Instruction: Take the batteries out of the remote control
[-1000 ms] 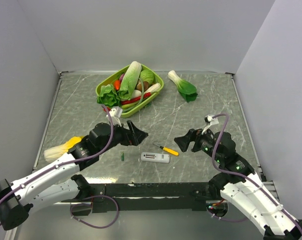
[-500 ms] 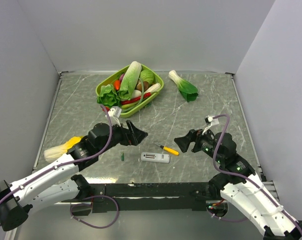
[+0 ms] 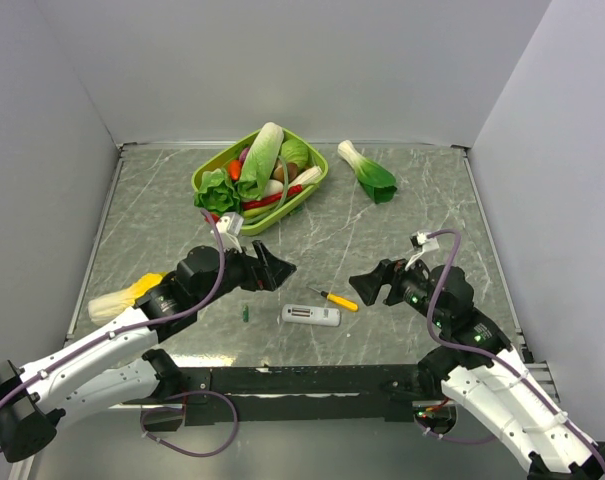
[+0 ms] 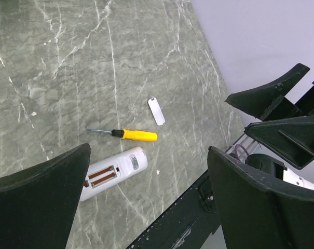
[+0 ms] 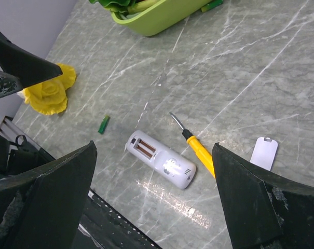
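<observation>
The remote (image 3: 311, 315) lies near the desk's (image 3: 402, 220) front edge with a screwdriver (image 3: 338, 300) just beside it. A battery (image 3: 244, 314) lies apart. A vegetable basket (image 3: 302, 200) sits toward the back. The left pincer (image 3: 280, 268) and right pincer (image 3: 362, 285) both hover with fingers apart.

The remote control (image 3: 311, 315) is a slim white plastic bar lying flat on the grey marbled tabletop (image 3: 402, 230), close to its near edge and roughly midway across, with its long side running left to right. Its back faces up and the battery recess at its left end stands uncovered. Two brownish strips sit side by side in the recess; whether they are cells or bare slots cannot be told. The closed half carries a small greenish mark. One battery (image 3: 244, 313), a tiny dark green cylinder, lies on its side on the tabletop to the left of the remote control, apart from it.
</observation>
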